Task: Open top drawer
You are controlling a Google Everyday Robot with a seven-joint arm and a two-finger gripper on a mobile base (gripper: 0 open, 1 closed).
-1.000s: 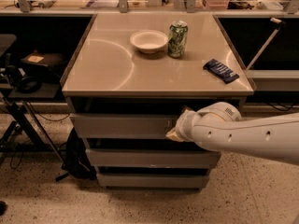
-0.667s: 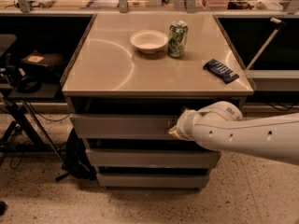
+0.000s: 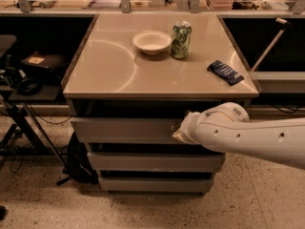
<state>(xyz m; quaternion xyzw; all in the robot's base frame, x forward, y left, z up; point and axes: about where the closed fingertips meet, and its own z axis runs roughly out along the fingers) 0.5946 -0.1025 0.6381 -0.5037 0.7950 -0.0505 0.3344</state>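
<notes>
Beige square tabletop (image 3: 109,66) sits above my claw (image 3: 180,131), which meets the wide grey handleless top drawer front (image 3: 124,129) stretching leftward; spread or pinched, I cannot tell

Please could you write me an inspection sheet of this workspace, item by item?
Surface: beige table top, glossy, with a curved mark at left.
Job's things: top drawer, grey front, dark gap above it.
Clutter: white bowl, green can and dark packet on the top.
Grippers: hand at the right part of the top drawer's front; white arm comes from the right.
Cables: thin cables low at left.
Surroundings: two lower drawers, dark bag on the speckled floor.
</notes>
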